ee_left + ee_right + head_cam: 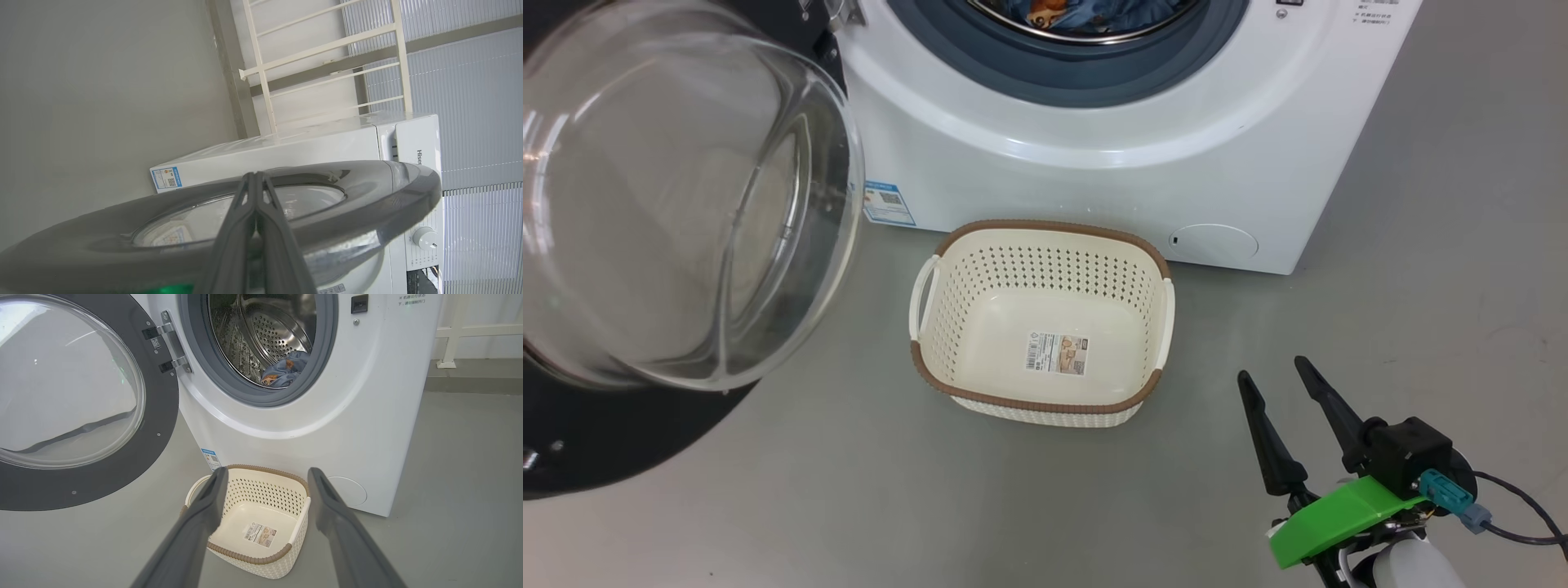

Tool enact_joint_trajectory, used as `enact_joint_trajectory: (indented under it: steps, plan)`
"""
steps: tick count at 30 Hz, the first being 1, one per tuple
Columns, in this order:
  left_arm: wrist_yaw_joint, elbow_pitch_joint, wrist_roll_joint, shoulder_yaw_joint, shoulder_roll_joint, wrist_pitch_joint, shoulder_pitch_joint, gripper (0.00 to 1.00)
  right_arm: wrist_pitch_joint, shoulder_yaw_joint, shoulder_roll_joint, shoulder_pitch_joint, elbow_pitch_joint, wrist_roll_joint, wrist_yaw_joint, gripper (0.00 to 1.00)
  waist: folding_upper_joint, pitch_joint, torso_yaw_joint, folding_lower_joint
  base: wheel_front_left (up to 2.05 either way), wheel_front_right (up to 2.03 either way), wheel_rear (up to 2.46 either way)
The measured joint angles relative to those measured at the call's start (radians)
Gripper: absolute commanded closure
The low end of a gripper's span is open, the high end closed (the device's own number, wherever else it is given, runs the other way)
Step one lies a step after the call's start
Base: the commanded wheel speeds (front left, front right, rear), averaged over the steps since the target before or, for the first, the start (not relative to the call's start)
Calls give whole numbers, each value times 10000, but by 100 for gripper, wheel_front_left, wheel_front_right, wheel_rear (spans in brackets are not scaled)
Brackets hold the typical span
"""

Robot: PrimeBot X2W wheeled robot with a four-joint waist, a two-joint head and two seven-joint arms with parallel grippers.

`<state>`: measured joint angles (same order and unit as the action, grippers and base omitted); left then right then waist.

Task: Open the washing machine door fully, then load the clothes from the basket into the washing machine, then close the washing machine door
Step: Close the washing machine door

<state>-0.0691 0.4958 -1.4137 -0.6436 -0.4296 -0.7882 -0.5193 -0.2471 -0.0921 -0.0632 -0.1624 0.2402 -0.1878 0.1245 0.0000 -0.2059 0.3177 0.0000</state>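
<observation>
My right claw (pixel 1274 371) hangs with its two long dark fingers spread wide and nothing between them, well above the grey floor (pixel 849 506) just off the near right corner of the small cream-white perforated plastic basket (pixel 1029 403) with the brown woven-look rim. That basket holds nothing but the product sticker (pixel 1056 353) on its bottom. My left claw (pixel 255 176) has its fingers pressed tightly together, gripping nothing, laid across the outer face of the large round glossy black door (pixel 159 428) with the bulging clear glass bowl. I cannot tell whether the tips touch the ring. The door is swung well out to the left of the big white boxy front-loading washing machine (pixel 1094 188). Inside the perforated steel drum (pixel 278 330), the soft light-blue bundle of clothes (pixel 284 373) with orange-brown prints lies at the bottom, just behind the grey rubber ring. By my reckoning, opening and loading are done. What remains is pushing the door shut, and the left claw looks placed for that.
</observation>
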Motion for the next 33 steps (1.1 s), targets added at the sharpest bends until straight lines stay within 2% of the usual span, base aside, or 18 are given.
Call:
enact_joint_trajectory:
  steps: [7,13,22,33]
  plan:
    - [-445,-1057,-646,8,341,-1126,641,100,-12,-10,4,0,81,-46,0,0,0,81,-19,0,0,0,0]
    - [-861,-2213,-1415,-73,855,-2153,1238,100,-13,-10,6,1,163,-104,0,0,0,190,-89,0,0,0,0]
    - [-857,-3877,-2161,-63,1467,-3256,2118,100,-19,15,17,2,184,-221,0,0,0,245,-317,0,0,0,0]
    - [-673,-5319,-2828,63,2656,-3693,2872,100,-25,-31,46,4,247,-462,0,0,0,312,-830,0,0,0,0]
